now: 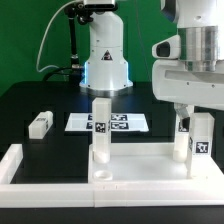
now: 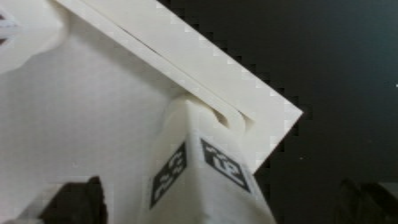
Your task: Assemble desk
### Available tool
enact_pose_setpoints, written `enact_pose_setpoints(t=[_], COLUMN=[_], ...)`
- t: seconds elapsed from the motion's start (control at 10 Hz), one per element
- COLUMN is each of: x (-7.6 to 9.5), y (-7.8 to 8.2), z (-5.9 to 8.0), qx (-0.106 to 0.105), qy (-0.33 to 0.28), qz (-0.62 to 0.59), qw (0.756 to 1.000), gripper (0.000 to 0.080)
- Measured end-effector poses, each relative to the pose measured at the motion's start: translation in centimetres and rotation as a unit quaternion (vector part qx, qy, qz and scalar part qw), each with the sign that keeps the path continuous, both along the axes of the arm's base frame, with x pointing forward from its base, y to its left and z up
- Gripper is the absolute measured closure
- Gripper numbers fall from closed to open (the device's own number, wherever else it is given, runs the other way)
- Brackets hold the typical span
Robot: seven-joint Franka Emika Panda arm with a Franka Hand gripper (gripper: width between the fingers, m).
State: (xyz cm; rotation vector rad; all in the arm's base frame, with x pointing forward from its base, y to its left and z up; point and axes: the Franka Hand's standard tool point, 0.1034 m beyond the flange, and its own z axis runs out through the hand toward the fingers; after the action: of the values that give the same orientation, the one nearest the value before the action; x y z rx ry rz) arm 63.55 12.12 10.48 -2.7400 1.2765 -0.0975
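the hand (image 1: 193,120) hangs open over a leg block (image 1: 200,143) standing at the corner of the tabletop panel (image 1: 130,172) on the exterior view's right. in the wrist view its fingers (image 2: 71,203) stand clear on either side of that block, gripping nothing. the panel lies at the front of the worktop (image 1: 30,100), just beside the border wall (image 1: 18,160). bare worktop stays free between panel and marker board (image 1: 108,123), and toward the exterior view's left. counted: one panel; three blocks upright on it, the other two leg blocks (image 1: 100,130) at its rear corners; one loose leg block (image 1: 40,124) lying flat, well apart.
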Motion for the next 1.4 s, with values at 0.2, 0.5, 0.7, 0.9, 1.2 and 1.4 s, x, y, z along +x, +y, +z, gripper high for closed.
enact_pose_setpoints(t=[0.2,0.5,0.7,0.9,1.2,1.4], x=[0.3,1.3,1.3,1.4,1.5,1.1], y=[-0.1,-0.1,-0.4,-0.9,-2.0,-2.1], z=[0.3,1.1,1.1,1.1,0.9,0.8], qx=[-0.011,-0.022,-0.020,-0.019,-0.011,0.011], qy=[0.004,0.006,0.009,0.016,0.016,0.028], qz=[0.193,0.285,0.251,0.178,-0.006,-0.202], qw=[0.981,0.958,0.968,0.984,1.000,0.979], gripper=[0.0150,0.0193,0.0493,0.0495,0.0501,0.0503])
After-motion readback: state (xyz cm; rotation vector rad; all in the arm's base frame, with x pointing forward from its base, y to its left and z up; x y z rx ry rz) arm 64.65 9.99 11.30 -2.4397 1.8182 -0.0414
